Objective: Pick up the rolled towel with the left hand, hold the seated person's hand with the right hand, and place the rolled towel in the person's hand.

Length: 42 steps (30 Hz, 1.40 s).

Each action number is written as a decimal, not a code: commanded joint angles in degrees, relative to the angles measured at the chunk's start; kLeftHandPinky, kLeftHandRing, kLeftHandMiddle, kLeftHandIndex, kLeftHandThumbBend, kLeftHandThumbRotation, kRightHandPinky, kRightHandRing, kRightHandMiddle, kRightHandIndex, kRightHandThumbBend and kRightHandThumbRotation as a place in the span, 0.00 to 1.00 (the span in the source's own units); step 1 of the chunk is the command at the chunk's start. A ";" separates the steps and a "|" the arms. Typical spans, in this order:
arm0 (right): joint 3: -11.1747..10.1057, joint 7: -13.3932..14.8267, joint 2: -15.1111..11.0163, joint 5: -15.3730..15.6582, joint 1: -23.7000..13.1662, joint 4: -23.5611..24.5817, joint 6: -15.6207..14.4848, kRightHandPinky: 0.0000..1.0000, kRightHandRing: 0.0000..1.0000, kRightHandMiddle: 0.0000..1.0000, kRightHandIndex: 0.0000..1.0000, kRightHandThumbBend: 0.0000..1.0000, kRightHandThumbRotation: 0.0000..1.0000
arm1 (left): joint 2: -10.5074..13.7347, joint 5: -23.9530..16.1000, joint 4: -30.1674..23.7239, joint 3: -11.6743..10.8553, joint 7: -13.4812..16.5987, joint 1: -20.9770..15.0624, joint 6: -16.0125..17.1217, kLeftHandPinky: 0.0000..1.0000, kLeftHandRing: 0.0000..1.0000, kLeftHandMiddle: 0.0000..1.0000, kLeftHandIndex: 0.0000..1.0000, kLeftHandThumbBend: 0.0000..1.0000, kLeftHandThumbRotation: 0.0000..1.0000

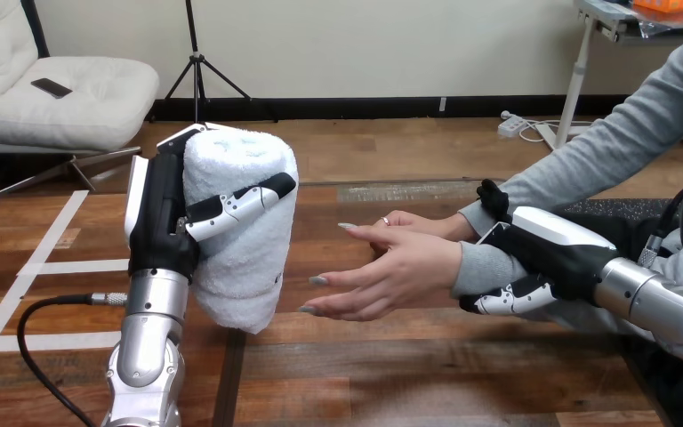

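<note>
Head view: left hand (156, 227) grips towel (245, 249) upright over table (391, 374), left part. Right hand (551, 251) curls round person's wrist (476, 267). Person's hand (396, 271) open, fingertips toward towel, gap between. Table's far edge behind towel.

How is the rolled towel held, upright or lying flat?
Upright: the rolled towel stands on end, gripped by the left robot hand.
</note>
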<state>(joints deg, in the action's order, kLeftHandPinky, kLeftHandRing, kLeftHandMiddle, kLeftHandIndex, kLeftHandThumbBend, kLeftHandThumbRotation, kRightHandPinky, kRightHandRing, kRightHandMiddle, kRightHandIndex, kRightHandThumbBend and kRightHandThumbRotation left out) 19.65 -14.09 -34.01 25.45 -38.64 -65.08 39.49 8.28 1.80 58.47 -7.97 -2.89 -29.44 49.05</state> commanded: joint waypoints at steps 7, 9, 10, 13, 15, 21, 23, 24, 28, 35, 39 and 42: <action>-1.47 -0.55 2.28 -1.44 -5.77 2.89 1.25 0.20 0.24 0.30 0.30 0.47 0.29 | 0.74 -0.74 -0.77 -0.29 1.15 -6.08 2.57 0.31 0.34 0.39 0.41 0.59 0.00; -1.39 -0.95 2.45 -1.42 -6.03 2.92 1.11 0.20 0.24 0.29 0.30 0.47 0.30 | 0.66 -0.71 -0.78 -0.29 1.19 -6.11 2.56 0.31 0.34 0.39 0.41 0.59 0.00; -1.35 -1.20 2.52 -1.39 -6.17 2.94 0.94 0.20 0.24 0.29 0.29 0.47 0.30 | 0.59 -0.60 -0.82 -0.32 1.14 -6.11 2.49 0.31 0.34 0.39 0.41 0.59 0.00; -1.35 -1.74 2.81 -1.46 -6.52 2.95 0.64 0.20 0.24 0.29 0.29 0.47 0.32 | 0.56 -0.63 -0.85 -0.27 1.25 -6.10 2.43 0.31 0.34 0.39 0.41 0.59 0.00; -1.37 -1.92 3.00 -1.48 -6.69 2.95 0.60 0.20 0.24 0.29 0.29 0.47 0.33 | 0.54 -0.63 -0.88 -0.23 1.26 -6.08 2.45 0.31 0.34 0.39 0.41 0.59 0.00; -1.35 -2.35 3.36 -1.40 -7.14 3.09 0.61 0.20 0.23 0.29 0.29 0.48 0.36 | 0.38 -0.60 -1.15 -0.13 1.37 -5.90 2.45 0.31 0.35 0.39 0.41 0.59 0.00; -1.29 -2.40 3.39 -1.28 -7.26 3.15 0.59 0.20 0.24 0.29 0.29 0.48 0.36 | 0.31 -0.54 -1.22 -0.12 1.34 -5.86 2.36 0.32 0.35 0.39 0.41 0.59 0.00; -1.27 -2.47 3.47 -1.25 -7.37 3.20 0.48 0.20 0.24 0.29 0.29 0.48 0.36 | 0.28 -0.53 -1.27 -0.11 1.36 -5.82 2.37 0.32 0.35 0.39 0.41 0.59 0.00; -1.24 -2.58 3.63 -1.14 -7.64 3.23 0.45 0.21 0.24 0.30 0.29 0.48 0.38 | 0.23 -0.67 -1.41 -0.02 1.48 -5.72 2.44 0.32 0.35 0.39 0.41 0.59 0.00; -1.03 -2.53 3.71 -0.71 -8.13 3.32 0.66 0.20 0.23 0.29 0.29 0.48 0.39 | 0.21 -0.97 -1.23 0.07 1.86 -5.60 2.78 0.31 0.35 0.39 0.41 0.59 0.00; -0.89 -2.32 3.70 -0.31 -8.38 3.25 0.82 0.20 0.24 0.29 0.29 0.48 0.40 | 0.09 -0.91 -1.24 0.05 1.87 -5.52 2.81 0.32 0.35 0.39 0.41 0.60 0.00; -0.80 -2.05 3.72 -0.02 -8.54 3.19 1.17 0.20 0.23 0.29 0.29 0.48 0.40 | 0.04 -1.17 -1.65 0.18 2.18 -5.38 2.79 0.32 0.35 0.39 0.41 0.60 0.00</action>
<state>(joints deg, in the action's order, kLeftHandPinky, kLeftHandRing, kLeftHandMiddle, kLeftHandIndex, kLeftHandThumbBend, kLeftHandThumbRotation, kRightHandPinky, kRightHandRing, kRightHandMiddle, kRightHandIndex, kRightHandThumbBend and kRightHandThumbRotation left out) 19.67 -17.13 -31.68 25.85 -41.11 -65.08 39.12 8.11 1.31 58.48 -7.82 -1.42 -29.46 49.54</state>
